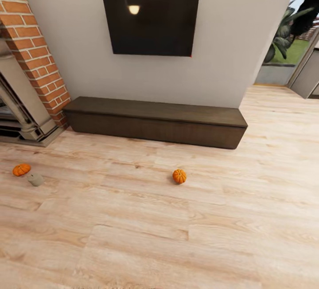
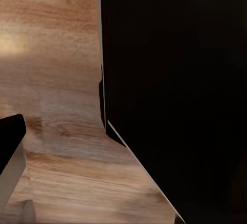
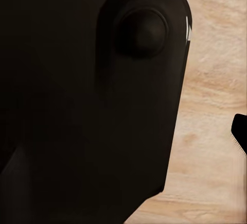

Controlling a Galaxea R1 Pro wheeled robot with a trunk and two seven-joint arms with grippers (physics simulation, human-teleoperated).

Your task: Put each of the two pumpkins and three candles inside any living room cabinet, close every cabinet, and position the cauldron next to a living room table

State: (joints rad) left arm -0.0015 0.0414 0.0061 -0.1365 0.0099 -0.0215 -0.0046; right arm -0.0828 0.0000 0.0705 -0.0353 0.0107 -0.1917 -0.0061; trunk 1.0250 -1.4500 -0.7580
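Observation:
A long, low dark-brown cabinet (image 1: 155, 123) stands against the white wall with all its drawer fronts flush. One orange pumpkin (image 1: 179, 176) sits on the wood floor in front of the cabinet's right half. A second pumpkin (image 1: 21, 169) lies far left near the fireplace, with a pale candle (image 1: 36, 179) right beside it. The cauldron and the table are out of view. In the left wrist view one dark fingertip (image 2: 10, 141) shows at the picture's edge over bare floor. A sliver of a dark fingertip (image 3: 241, 131) also shows in the right wrist view. Nothing is held there that I can see.
A brick fireplace (image 1: 31, 58) juts out at the left. A black TV (image 1: 150, 23) hangs above the cabinet. An opening to a garden (image 1: 290, 36) lies at the right. Black robot body (image 2: 175, 100) and a black joint housing (image 3: 87, 100) block much of both wrist views.

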